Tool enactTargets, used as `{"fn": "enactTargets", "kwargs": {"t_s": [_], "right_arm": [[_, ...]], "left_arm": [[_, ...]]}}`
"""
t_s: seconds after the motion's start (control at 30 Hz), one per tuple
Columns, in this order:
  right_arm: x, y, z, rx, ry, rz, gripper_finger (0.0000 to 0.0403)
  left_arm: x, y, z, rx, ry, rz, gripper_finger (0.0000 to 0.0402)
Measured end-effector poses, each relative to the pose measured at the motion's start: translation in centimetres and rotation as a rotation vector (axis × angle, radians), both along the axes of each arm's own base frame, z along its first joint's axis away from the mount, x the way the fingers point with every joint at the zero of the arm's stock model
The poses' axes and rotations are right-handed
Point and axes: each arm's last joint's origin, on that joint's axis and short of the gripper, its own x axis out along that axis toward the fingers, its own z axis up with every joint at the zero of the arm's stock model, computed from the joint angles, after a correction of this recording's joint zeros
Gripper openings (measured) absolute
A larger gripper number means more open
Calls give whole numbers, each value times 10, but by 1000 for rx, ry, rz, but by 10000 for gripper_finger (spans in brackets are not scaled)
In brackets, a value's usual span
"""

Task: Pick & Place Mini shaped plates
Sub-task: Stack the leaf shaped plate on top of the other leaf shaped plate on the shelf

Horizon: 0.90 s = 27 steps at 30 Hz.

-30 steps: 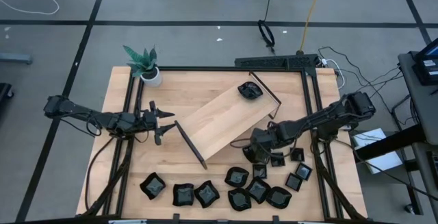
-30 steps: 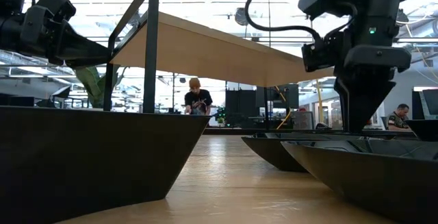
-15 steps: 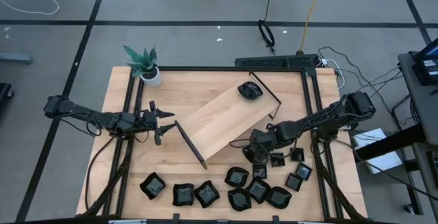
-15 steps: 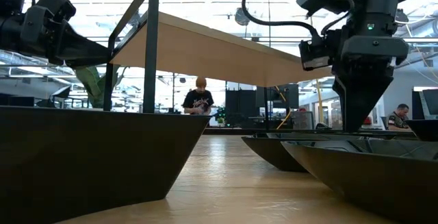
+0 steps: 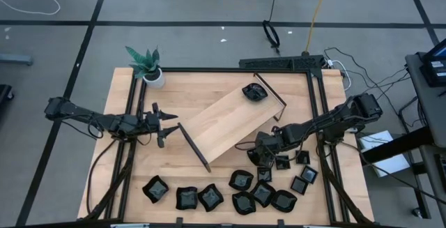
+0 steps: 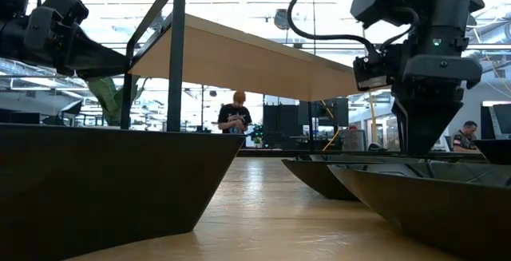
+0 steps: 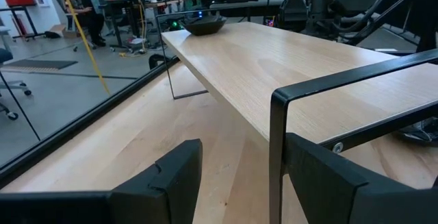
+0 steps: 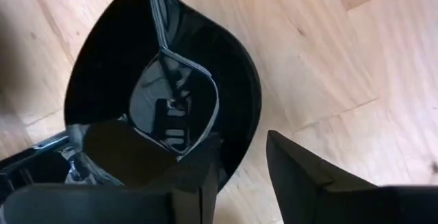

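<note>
**One glossy dish at the right claw**

Many mini shaped plates (image 5: 209,197), glossy black, square or wavy-edged, cluster along the counter's (image 5: 223,92) near edge; one (image 5: 254,92) sits on the pale wooden tray (image 5: 226,120). The right claw (image 8: 239,169) straddles the rim of a curved plate (image 8: 164,87), fingers slightly parted, the rim between them. The left claw (image 7: 239,176) hangs open at the tray's black rail (image 7: 277,148).

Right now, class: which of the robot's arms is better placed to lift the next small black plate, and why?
The right. Its tool sits low among the black plates, one finger over a plate's rim. The left tool waits open at the wooden tray's end rail.
</note>
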Motion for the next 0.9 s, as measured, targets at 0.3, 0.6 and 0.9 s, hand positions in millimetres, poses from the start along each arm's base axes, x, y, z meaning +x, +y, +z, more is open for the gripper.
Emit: {"fn": "enactTargets", "kwargs": {"t_s": [0.3, 0.6, 0.9], "right_arm": [[3, 1, 1, 1, -32, 24, 105], [2, 0, 1, -3, -26, 25, 55], [2, 0, 1, -10, -29, 50, 3]], "left_arm": [[0, 0, 0, 0, 0, 0, 209], [0, 0, 0, 0, 0, 0, 209], [0, 0, 0, 0, 0, 0, 209]]}}
